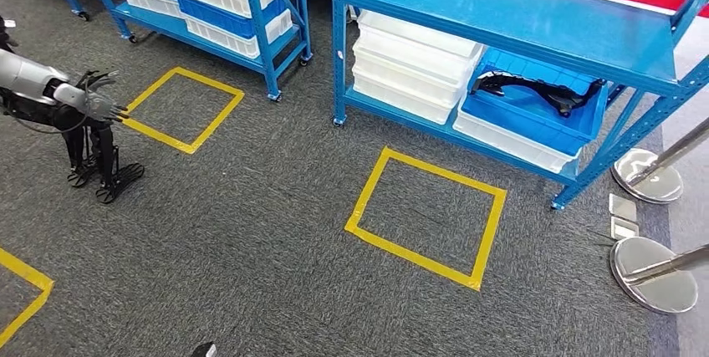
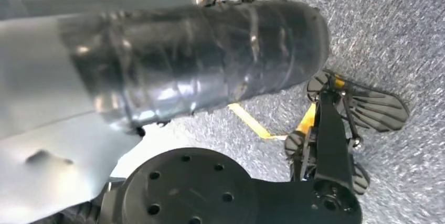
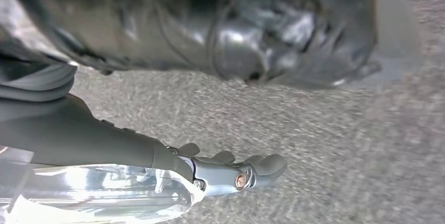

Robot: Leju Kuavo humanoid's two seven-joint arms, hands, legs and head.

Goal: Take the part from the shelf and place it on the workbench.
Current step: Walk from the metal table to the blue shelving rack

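The part (image 1: 535,88) is a long black curved piece lying in a blue bin (image 1: 528,123) on the lower level of the blue shelf (image 1: 518,14) at the right of the head view. My left hand (image 1: 99,104) hangs far to the left over the grey carpet, fingers spread and holding nothing, well away from the shelf. In the right wrist view my right hand (image 3: 231,174) is stretched out above the carpet with nothing in it.
Stacked white bins (image 1: 410,64) sit beside the blue bin. A second blue shelf (image 1: 226,6) with white and blue bins stands at the upper left. Yellow tape squares (image 1: 426,215) (image 1: 180,110) mark the carpet. Two metal stanchion bases (image 1: 654,273) (image 1: 646,175) stand at the right.
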